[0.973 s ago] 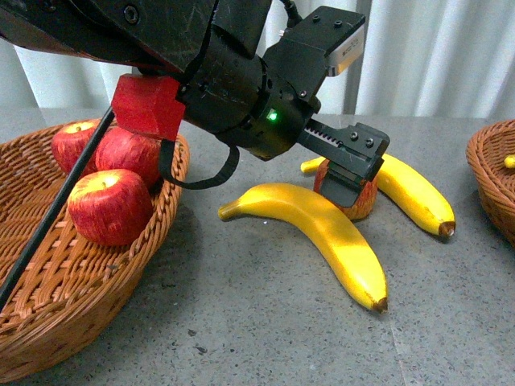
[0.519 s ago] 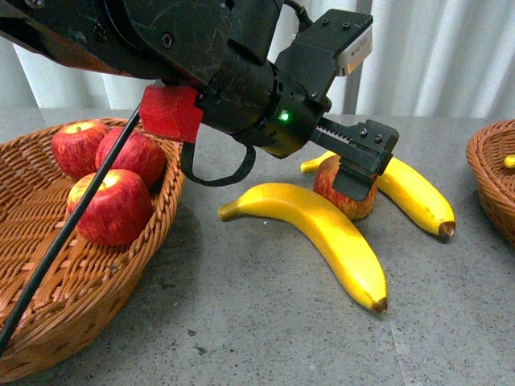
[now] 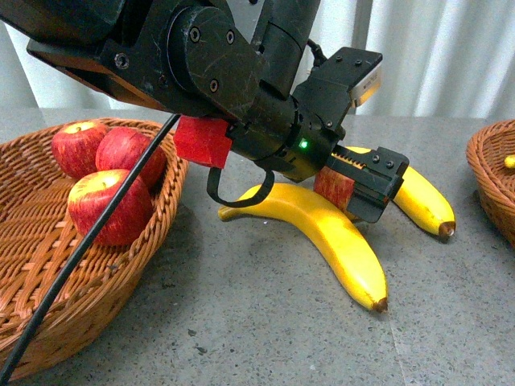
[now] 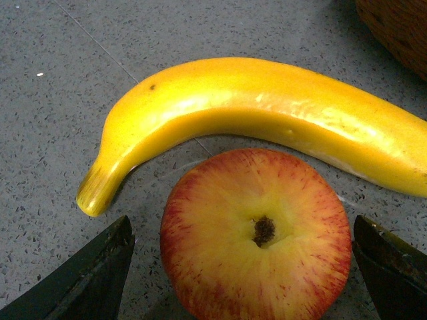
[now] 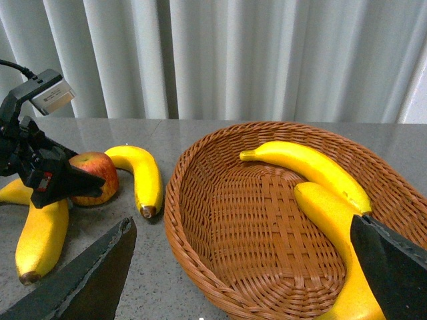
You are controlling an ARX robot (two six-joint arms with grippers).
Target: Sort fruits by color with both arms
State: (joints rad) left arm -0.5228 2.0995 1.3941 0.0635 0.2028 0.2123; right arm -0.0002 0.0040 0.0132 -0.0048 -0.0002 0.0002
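Left wrist view: apple between left hand's jaws

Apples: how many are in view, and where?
4 apples. Three lie in the left basket: one at the back, one beside it, one in front. The fourth stands on the table within the open left hand. Others may be hidden.

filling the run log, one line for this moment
left claw open around apple | right claw open, facing banana basket | two bananas on table

Robot test setup, probably a lab
Grey speckled bench, a plain pale curtain hung along its far edge, a wicker basket at its left edge.
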